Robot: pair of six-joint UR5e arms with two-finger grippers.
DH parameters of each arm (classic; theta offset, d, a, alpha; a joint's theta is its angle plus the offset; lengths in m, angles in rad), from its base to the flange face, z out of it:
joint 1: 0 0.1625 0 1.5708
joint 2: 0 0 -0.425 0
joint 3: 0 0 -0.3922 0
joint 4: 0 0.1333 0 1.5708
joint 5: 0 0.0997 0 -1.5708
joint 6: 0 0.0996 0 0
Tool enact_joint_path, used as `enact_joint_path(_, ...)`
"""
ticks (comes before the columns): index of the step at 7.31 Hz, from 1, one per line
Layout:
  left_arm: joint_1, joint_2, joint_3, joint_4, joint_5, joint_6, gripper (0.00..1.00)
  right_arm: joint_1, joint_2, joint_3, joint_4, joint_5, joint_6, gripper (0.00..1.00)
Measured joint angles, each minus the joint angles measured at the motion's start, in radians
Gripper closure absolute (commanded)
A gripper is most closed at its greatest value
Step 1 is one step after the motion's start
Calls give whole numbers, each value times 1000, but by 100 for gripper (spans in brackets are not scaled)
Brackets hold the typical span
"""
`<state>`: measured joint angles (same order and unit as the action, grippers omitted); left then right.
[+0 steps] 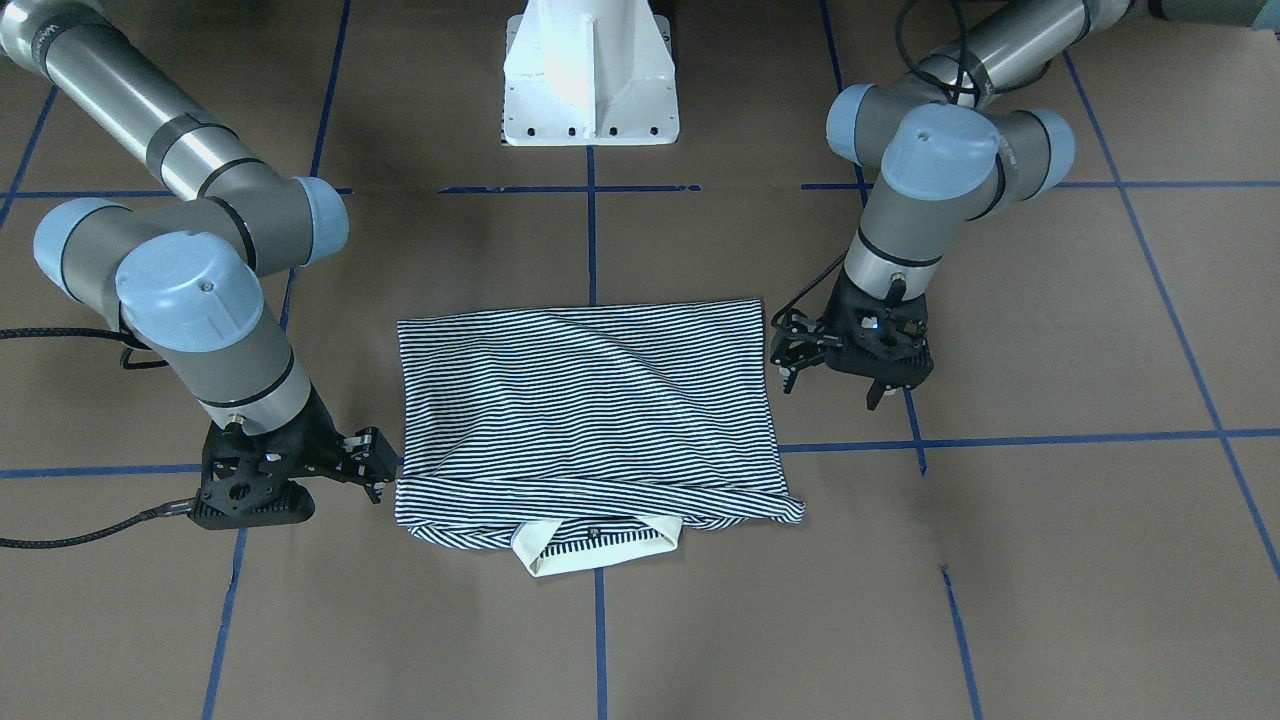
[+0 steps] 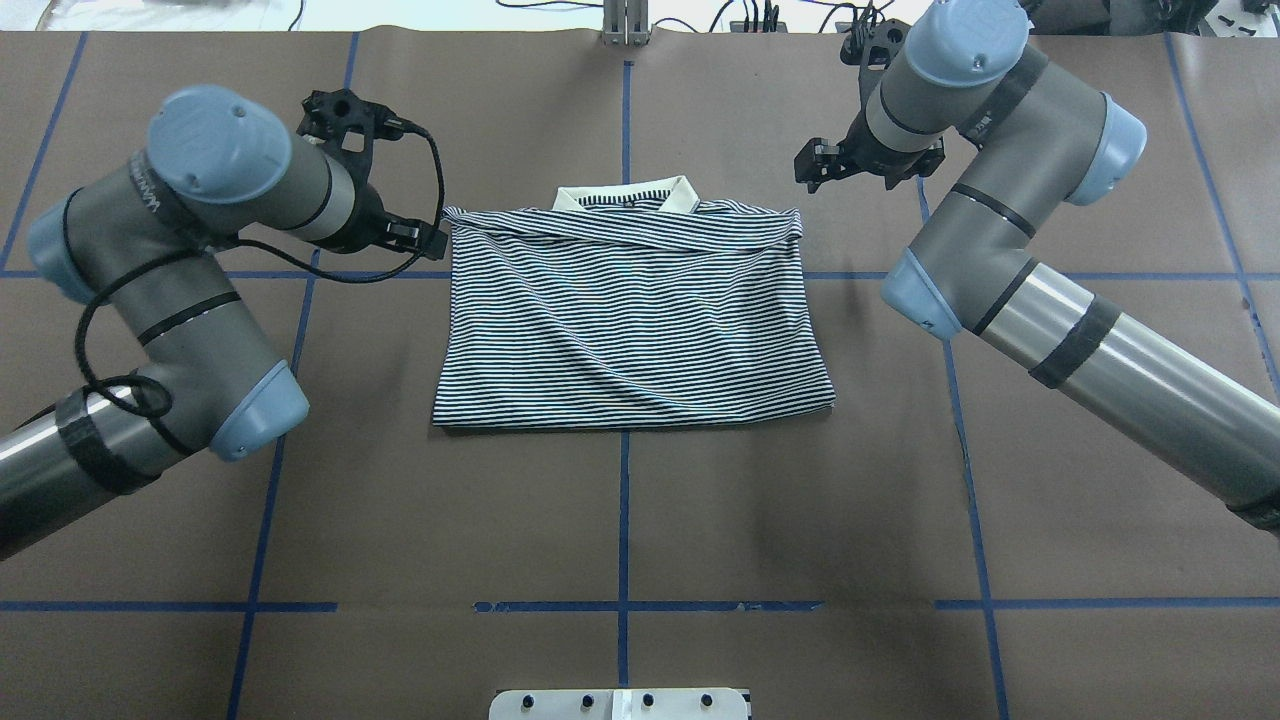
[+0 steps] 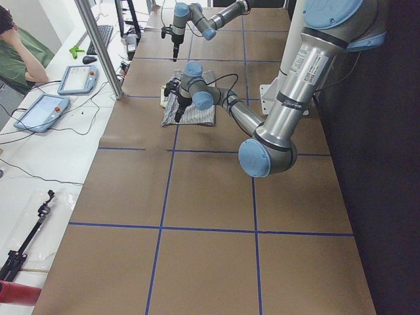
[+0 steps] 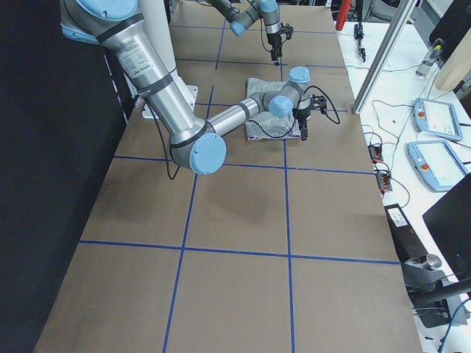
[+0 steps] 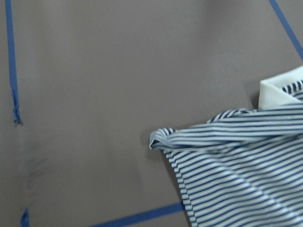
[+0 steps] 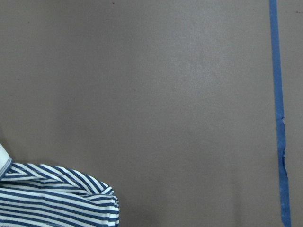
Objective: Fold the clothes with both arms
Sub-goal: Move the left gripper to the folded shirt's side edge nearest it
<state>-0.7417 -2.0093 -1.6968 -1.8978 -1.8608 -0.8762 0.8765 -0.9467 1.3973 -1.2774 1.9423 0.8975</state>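
Observation:
The striped polo shirt (image 1: pixel 590 400) (image 2: pixel 630 320) lies folded into a flat rectangle mid-table. Its cream collar (image 1: pixel 590 555) (image 2: pixel 620 195) sticks out at the edge far from the robot's base. My left gripper (image 1: pixel 788 355) (image 2: pixel 425 238) hovers just off the shirt's left side near the collar-end corner, open and holding nothing. My right gripper (image 1: pixel 375 465) (image 2: pixel 812 165) hangs beside the opposite collar-end corner, also open and empty. Each wrist view shows only a shirt corner (image 5: pixel 161 139) (image 6: pixel 106 198) on the brown surface, with no fingers in frame.
The white pedestal base (image 1: pixel 590 80) stands at the robot's side of the table. Blue tape lines (image 2: pixel 625 520) grid the brown table cover (image 2: pixel 640 520). Beyond the far edge are a side desk with tablets (image 3: pixel 39 111), a metal post (image 3: pixel 98 46) and a seated person (image 3: pixel 20 52).

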Motion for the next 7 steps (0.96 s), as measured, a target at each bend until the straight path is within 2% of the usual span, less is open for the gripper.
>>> enact_joint_path(1, 45, 44, -30, -29, 5, -84, 51, 0, -6, 8, 6, 0, 2, 0)
enact_joint_path(2, 100, 75, -38, -85, 32, -200, 56, 1, -9, 13, 8, -2, 4, 0)
enact_joint_path(4, 185, 98, -32, -160, 90, -371, 56, 1, -11, 16, 9, -3, 6, 0)
enact_joint_path(7, 221, 97, -32, -174, 104, -412, 55, 2, -15, 17, 9, -4, 6, 0)
